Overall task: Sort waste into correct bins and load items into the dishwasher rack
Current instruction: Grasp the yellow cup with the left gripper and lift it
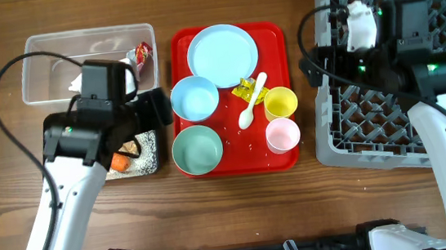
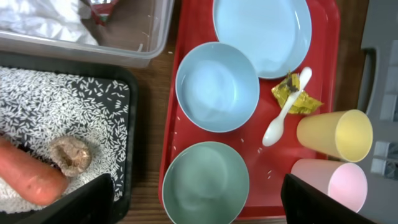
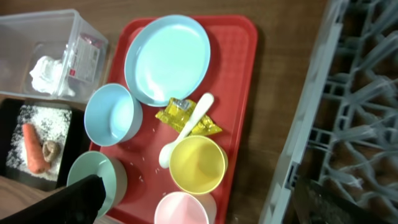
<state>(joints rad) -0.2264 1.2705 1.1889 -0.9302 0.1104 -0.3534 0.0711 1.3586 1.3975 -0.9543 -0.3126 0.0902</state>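
Waste done: napkin (image 3: 43,73) and red wrapper (image 1: 144,53) lie in the tub (image 1: 38,77). Rice (image 2: 62,106), carrot (image 2: 28,177) and lump (image 2: 70,155) lie in the black tray (image 2: 132,112).
Waste left: yellow wrapper (image 1: 246,90) on the red tray (image 1: 272,38), partly under the spoon (image 1: 252,104). A few loose rice grains lie near the cups.
Dishes done: none; the rack (image 1: 363,128) holds nothing.
Dishes left: plate (image 1: 222,54), blue bowl (image 1: 195,97), green bowl (image 1: 197,149), yellow cup (image 1: 280,101), pink cup (image 1: 282,134) and spoon, all on the red tray.
Progress (judged): waste sorting nearly complete; rack loading not started.
Count, waste: one napkin, two wrappers, one carrot, one lump, rice uncounted.
Count, dishes: one plate, two bowls, two cups, one spoon.
Count, containers: one tub, one black tray, one red tray, one rack, all on the counter (image 1: 240,214).
Left pincer (image 2: 198,186): jaws wide apart, grasping nothing; above the gap between black tray and red tray.
Right pincer (image 3: 205,202): jaws wide apart, grasping nothing; arm over the rack.
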